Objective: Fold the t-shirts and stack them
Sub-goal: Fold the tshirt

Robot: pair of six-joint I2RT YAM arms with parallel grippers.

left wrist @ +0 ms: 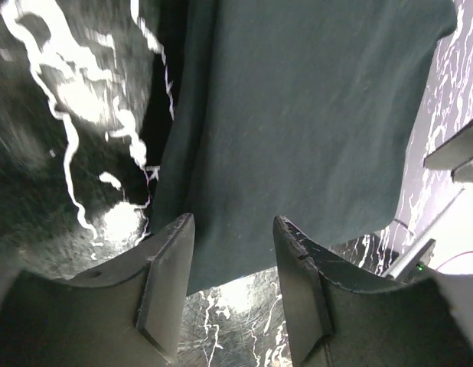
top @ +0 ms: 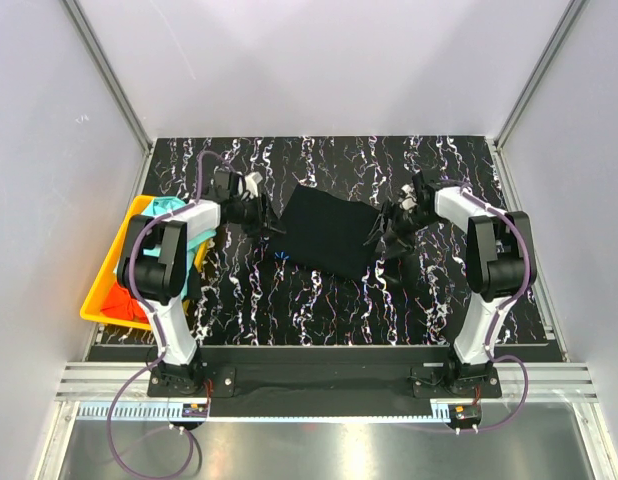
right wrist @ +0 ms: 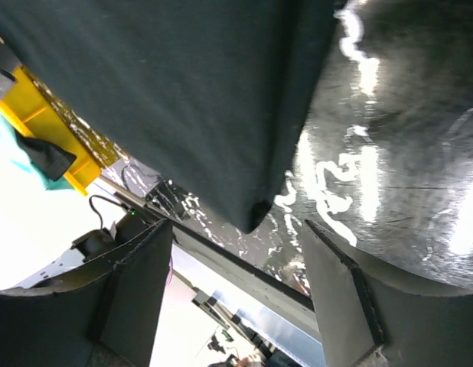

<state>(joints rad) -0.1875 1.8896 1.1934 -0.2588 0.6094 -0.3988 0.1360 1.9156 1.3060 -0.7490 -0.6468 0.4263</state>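
Black t-shirt (top: pixel 329 232) — flat on the desk (top: pixel 319 310); left tool (left wrist: pixel 233 225) at its left edge, right tool (right wrist: pixel 236 229) at its right edge, left partly open, right spread wide, gripping nothing.

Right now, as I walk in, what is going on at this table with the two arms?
The two arms are folding t-shirts. A black t-shirt lies in the middle of the table and looks partly folded. The left gripper is at its left edge and the right gripper at its right edge. Both are open, and neither holds the cloth. A turquoise t-shirt and an orange-red t-shirt lie in the yellow bin at the left.
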